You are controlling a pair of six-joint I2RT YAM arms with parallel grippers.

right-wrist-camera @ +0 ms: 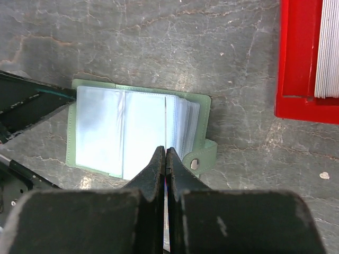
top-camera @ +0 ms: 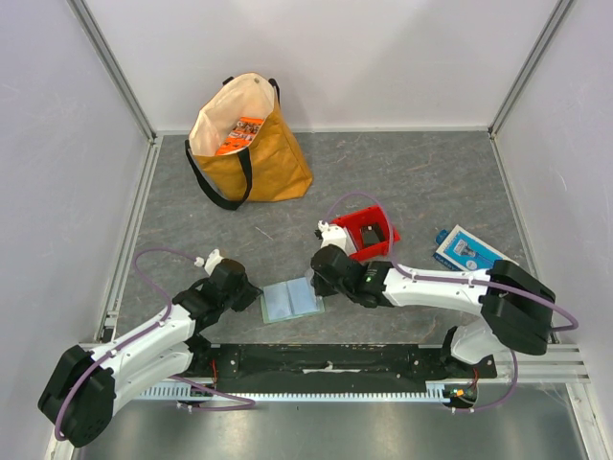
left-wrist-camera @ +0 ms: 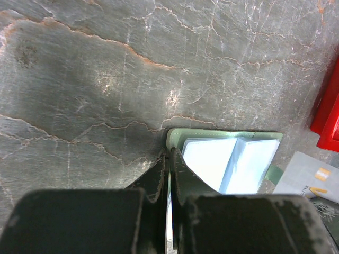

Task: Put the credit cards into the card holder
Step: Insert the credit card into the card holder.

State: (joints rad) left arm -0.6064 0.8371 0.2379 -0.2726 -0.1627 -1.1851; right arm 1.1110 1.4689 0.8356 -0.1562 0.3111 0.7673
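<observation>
The card holder lies open on the grey table, pale green with clear pockets. My left gripper is shut at the holder's left edge, with a thin strip of its cover between the jaws. My right gripper is shut on a credit card, seen edge-on and standing upright over the holder's right-hand pockets. In the left wrist view the same whitish card shows its face just right of the holder. From above, both grippers flank the holder.
A red bin stands just behind my right gripper, with a whitish stack inside it. A blue-and-white box lies at the right. A yellow tote bag stands at the back left.
</observation>
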